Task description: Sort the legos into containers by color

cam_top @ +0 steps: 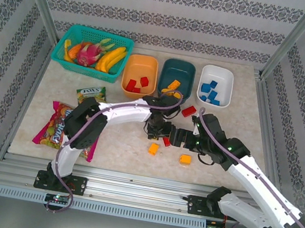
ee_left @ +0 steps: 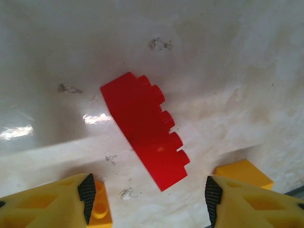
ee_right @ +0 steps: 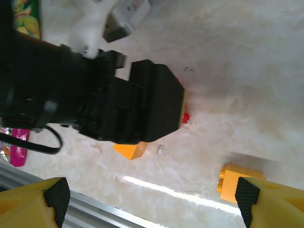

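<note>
Holding the left gripper [ee_left: 149, 199] low over the pale marbled table [cam_top: 245, 124], jaws standing partly apart with nothing between them, yellow fingertips [ee_left: 88, 194] just short of a long red lego [ee_left: 145, 130]. Spreading the right gripper [ee_right: 152, 202] wide and empty just beside it, facing the left wrist's black body.

Standing in a row at the far edge, three containers: orange bowl [cam_top: 130, 66] carrying red bricks, dark teal bowl [cam_top: 166, 68] carrying orange ones, white bowl [cam_top: 206, 75] carrying blue ones.

Lying near the table's middle, the long red lego, slanted across the line of the jaws and seemingly on its side, studs pointing sideways. Sitting close by, two orange-yellow bricks [cam_top: 153, 148]; lying nearer the bowls, another red brick [cam_top: 188, 111].

Judging the long red lego as light, rigid and not fragile. Judging it glossy enough to be skating across the smooth top if nudged.

Judging the best hold as pinching across the short width near mid-length, one pad on the studded edge and one on the opposite edge, after turning the wrist to match the slant. Taking it by one end probably risking a pivot.
</note>
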